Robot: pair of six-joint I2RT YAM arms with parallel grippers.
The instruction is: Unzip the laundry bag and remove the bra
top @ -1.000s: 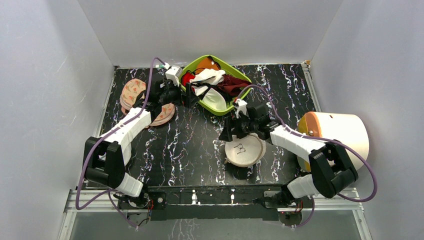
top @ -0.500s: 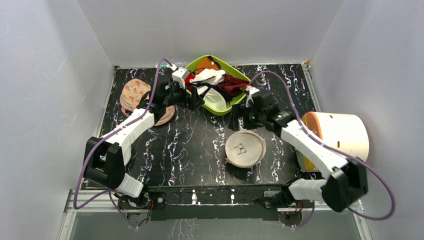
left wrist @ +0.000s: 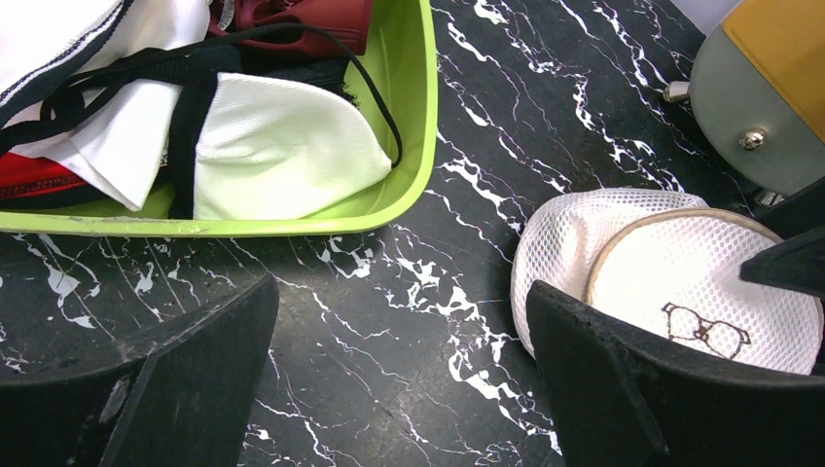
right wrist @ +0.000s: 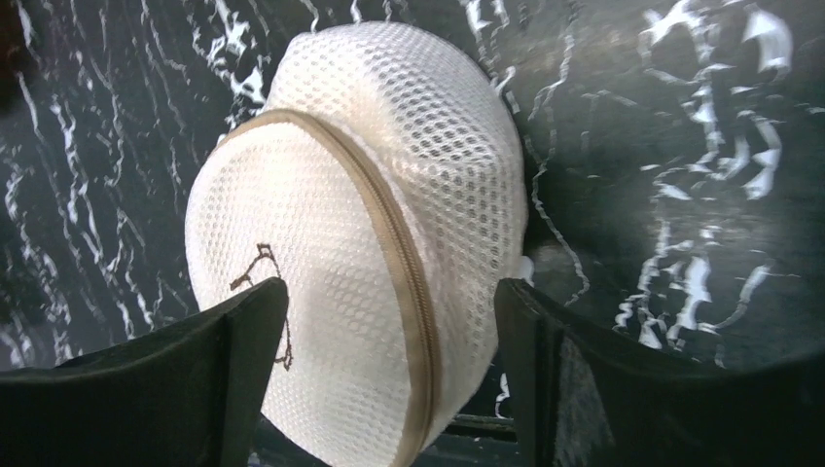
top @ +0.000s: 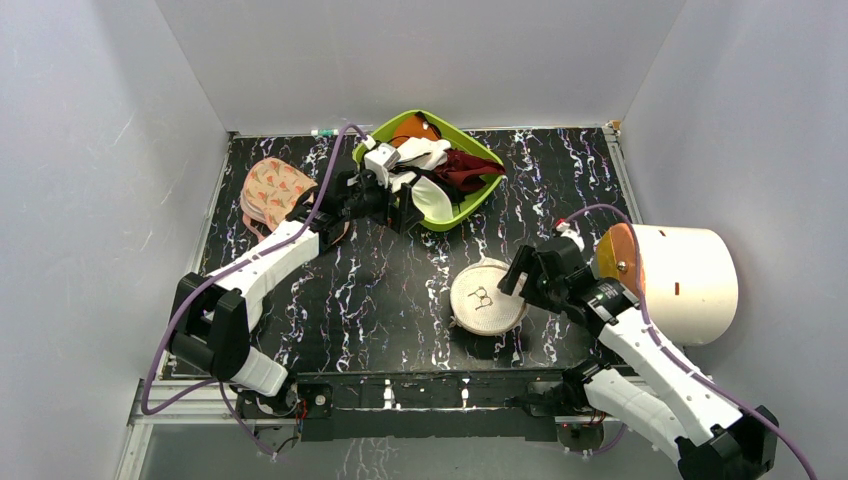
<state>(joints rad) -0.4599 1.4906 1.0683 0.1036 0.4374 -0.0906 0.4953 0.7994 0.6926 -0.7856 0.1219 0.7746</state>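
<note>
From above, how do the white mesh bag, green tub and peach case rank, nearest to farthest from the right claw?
1. The white mesh bag, right beside the right gripper.
2. The green tub, at the back, middle.
3. The peach case, back left.

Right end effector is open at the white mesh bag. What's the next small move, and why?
Probably ease the right end effector down toward the tan zipper of the laundry bag and look for the pull: the bag looks zipped shut, the jaws stand open astride it, and no pull tab shows yet.
</note>
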